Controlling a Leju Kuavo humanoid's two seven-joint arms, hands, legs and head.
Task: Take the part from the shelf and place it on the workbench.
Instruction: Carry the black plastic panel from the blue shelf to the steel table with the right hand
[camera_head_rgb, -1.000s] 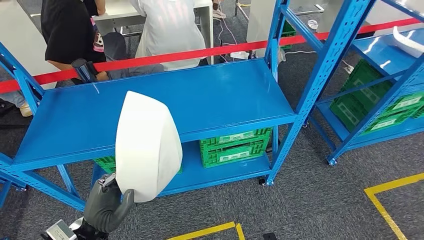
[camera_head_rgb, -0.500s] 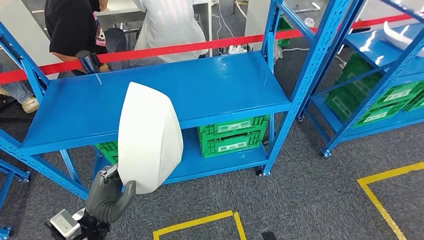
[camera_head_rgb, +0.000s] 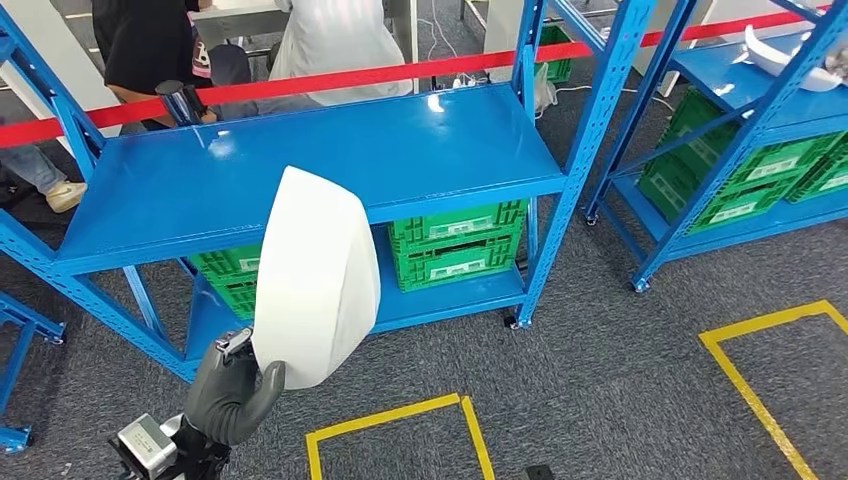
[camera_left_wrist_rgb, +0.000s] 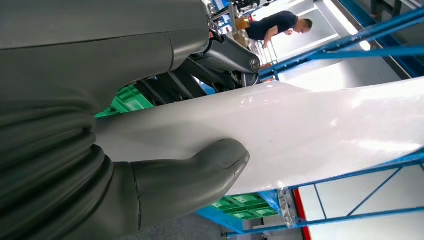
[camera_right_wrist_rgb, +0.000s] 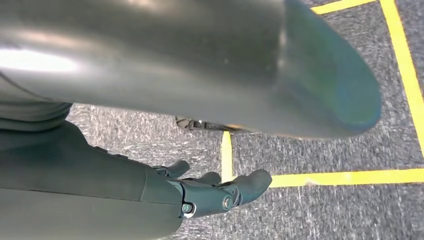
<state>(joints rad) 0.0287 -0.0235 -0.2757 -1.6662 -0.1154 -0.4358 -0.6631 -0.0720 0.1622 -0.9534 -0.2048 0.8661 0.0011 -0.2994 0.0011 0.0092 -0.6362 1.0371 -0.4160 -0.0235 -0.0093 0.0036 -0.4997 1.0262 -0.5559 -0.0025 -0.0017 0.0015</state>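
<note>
The part (camera_head_rgb: 315, 275) is a large curved white shell, held upright in front of the blue shelf (camera_head_rgb: 420, 150). My left hand (camera_head_rgb: 232, 395) grips its lower edge, low in the head view. In the left wrist view the thumb (camera_left_wrist_rgb: 190, 175) presses on the white part (camera_left_wrist_rgb: 310, 125), with the dark fingers behind it. My right hand (camera_right_wrist_rgb: 210, 192) hangs over the grey carpet, its fingers loosely apart and holding nothing.
Green crates (camera_head_rgb: 455, 250) sit on the shelf's lower level. A second blue shelf (camera_head_rgb: 760, 100) at the right carries another white part (camera_head_rgb: 790, 60) and more green crates. Yellow tape lines (camera_head_rgb: 390, 430) mark the carpet. People sit behind a red tape (camera_head_rgb: 400, 72).
The whole picture has shifted, so the camera has moved; the shelf now sits farther off and more floor shows. The part stays in my left hand.
</note>
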